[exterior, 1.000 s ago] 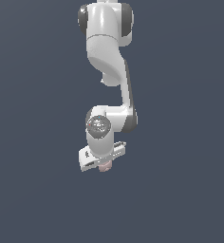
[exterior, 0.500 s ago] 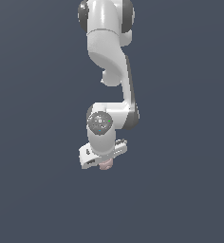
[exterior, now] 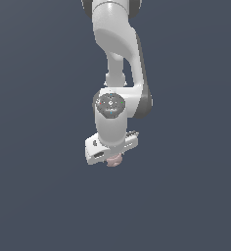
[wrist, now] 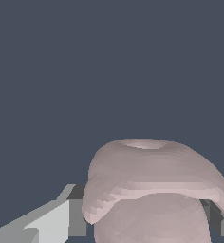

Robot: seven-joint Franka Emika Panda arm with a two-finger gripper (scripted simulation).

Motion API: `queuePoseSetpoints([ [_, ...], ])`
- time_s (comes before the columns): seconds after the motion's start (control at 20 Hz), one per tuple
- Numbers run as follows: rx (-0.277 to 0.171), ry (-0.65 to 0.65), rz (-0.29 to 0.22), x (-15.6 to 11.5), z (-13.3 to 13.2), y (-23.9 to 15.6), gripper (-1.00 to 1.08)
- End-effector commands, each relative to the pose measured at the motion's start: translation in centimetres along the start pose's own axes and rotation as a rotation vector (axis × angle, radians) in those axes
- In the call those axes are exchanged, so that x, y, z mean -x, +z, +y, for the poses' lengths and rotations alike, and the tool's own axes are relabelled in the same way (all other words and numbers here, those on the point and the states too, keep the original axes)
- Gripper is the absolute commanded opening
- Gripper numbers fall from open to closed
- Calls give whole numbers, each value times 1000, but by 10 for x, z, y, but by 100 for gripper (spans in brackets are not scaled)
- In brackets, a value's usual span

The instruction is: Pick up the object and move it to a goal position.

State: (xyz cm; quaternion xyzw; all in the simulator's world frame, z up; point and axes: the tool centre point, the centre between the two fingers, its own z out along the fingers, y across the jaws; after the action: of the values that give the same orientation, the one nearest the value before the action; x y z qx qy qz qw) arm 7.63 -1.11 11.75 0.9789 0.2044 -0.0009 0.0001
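I see my gripper [exterior: 113, 158] pinching the pink lump [exterior: 113, 161] between its fingers [wrist: 54, 220]. The lump sits right under the white hand and peeks out below it. In the wrist view it fills the space between the fingers. So I think the picking up is done. Carrying it to the goal is left. I cannot see any goal mark.
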Motion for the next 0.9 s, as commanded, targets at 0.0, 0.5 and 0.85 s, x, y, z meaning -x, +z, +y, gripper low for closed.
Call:
queuePoseSetpoints([
  [0.0,1,0,1,2,-10,-26,-100],
  [0.5,1,-1,1,10,-54,-138,-100],
  [0.85,1,-1,1,15,-84,-215,-100],
])
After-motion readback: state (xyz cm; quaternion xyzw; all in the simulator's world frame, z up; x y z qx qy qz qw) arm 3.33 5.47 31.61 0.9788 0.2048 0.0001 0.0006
